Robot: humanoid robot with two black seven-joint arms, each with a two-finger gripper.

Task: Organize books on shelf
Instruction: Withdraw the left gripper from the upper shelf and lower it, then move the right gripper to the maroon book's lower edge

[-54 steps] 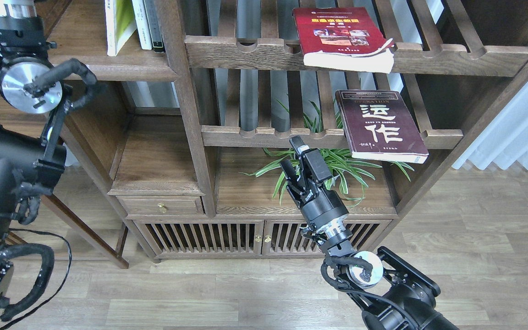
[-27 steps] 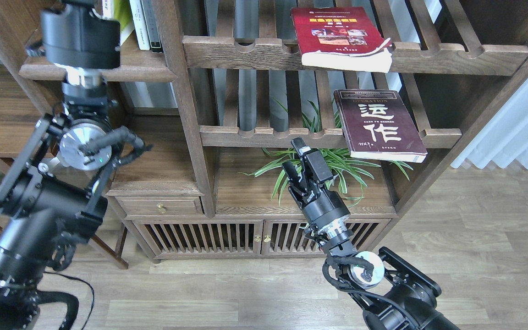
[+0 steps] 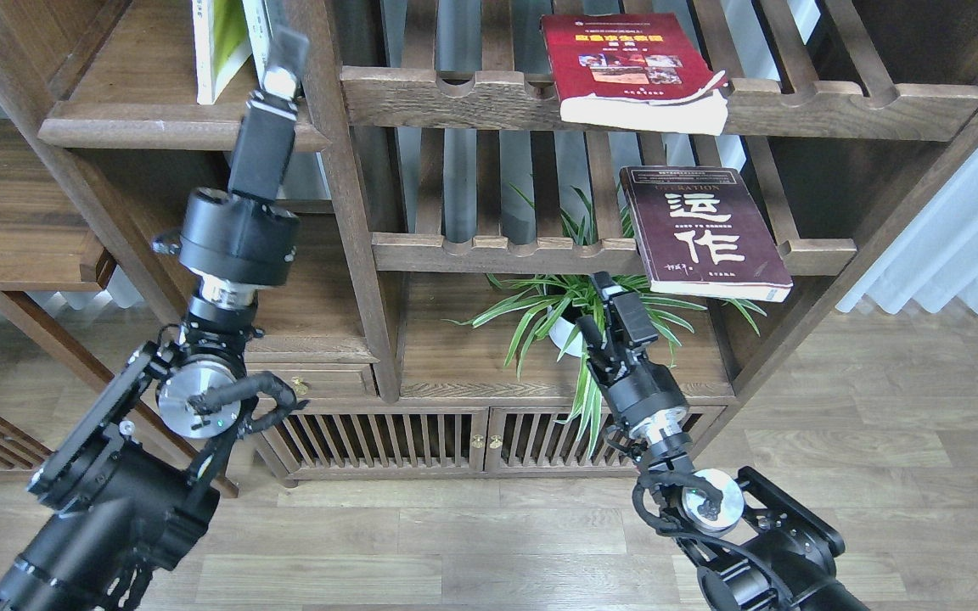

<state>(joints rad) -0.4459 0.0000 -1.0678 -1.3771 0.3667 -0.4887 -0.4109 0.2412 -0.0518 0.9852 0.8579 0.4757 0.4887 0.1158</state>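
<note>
Leftmost, the yellow-green book (image 3: 219, 42) stands upright on the solid dark-wood shelf (image 3: 158, 127) with its thick rounded edge. The left gripper (image 3: 281, 47) reaches up beside slim volumes; whether its fingers are parted, I cannot tell. The glossy red book (image 3: 625, 64) and maroon book (image 3: 701, 229) lie on slatted racks. The right gripper (image 3: 612, 318) is spread, holding nothing.

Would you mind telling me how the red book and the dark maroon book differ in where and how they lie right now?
The red book lies on the upper slatted rack; the maroon book lies on the lower slatted rack.
The red book's page edges look curled and swollen; the maroon book's block looks flat.
The red cover bears small photos; the maroon cover bears big white characters.
Both lie flat, cover up, overhanging the front rail, and neither hand touches them.
</note>
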